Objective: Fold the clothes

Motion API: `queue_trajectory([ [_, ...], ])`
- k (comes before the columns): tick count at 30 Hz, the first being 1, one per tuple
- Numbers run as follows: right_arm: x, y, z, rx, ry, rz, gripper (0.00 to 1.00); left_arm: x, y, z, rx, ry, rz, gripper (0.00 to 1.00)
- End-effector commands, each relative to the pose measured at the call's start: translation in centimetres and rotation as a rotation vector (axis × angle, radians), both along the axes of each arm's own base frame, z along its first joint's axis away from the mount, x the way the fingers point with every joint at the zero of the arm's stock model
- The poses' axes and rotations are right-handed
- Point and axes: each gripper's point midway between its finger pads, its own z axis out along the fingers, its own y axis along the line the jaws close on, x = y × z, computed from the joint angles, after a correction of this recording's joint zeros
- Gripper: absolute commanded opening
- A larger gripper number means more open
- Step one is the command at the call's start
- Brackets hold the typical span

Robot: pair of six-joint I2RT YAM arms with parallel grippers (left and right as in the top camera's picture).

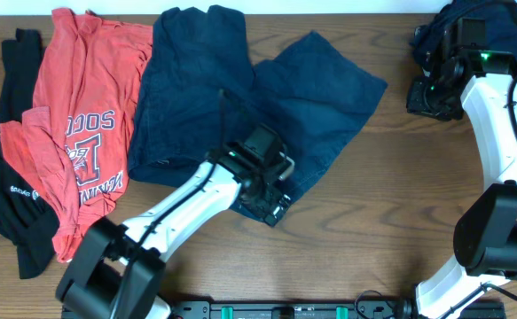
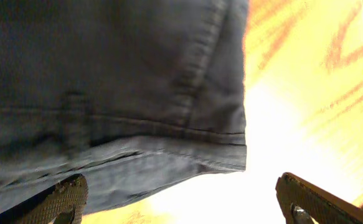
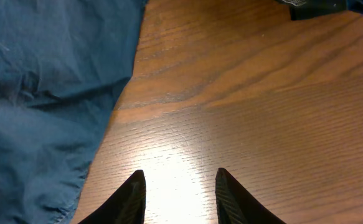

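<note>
From above, navy shorts lie spread flat across the middle of a wooden table, a red T-shirt touching them on the left and a black garment beyond it at the table's left edge. The left gripper sits at the shorts' near edge, and the right gripper is well apart at the far right, beside a dark bundle in the corner. The left wrist camera shows a stitched hem and belt loop of the shorts close up, with the fingers spread wide and clamping nothing. The right wrist camera shows that gripper released, its fingertips partly apart over bare wood, with blue cloth just to their left; which garment it is cannot be told.
</note>
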Motion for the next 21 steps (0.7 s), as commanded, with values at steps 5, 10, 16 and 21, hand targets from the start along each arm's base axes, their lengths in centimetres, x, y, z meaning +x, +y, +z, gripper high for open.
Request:
queue_trajectory([
  [5, -0.1, -0.1, -0.2, 0.001, 0.005, 0.012, 0.36, -2.0, 0.3, -3.4, 0.066, 0.112, -0.101, 0.98],
  [10, -0.1, -0.1, -0.2, 0.001, 0.005, 0.012, 0.36, -2.7, -0.3, -3.1, 0.025, 0.149, -0.12, 0.98],
  [16, 0.0, -0.1, -0.1, 0.001, 0.002, 0.011, 0.35, -3.3, -0.8, -3.0, 0.015, 0.165, -0.121, 0.78],
  [21, 0.1, 0.0, -0.1, 0.004, -0.005, 0.014, 0.35, -2.8, -0.5, -3.2, 0.044, 0.152, -0.056, 0.53],
])
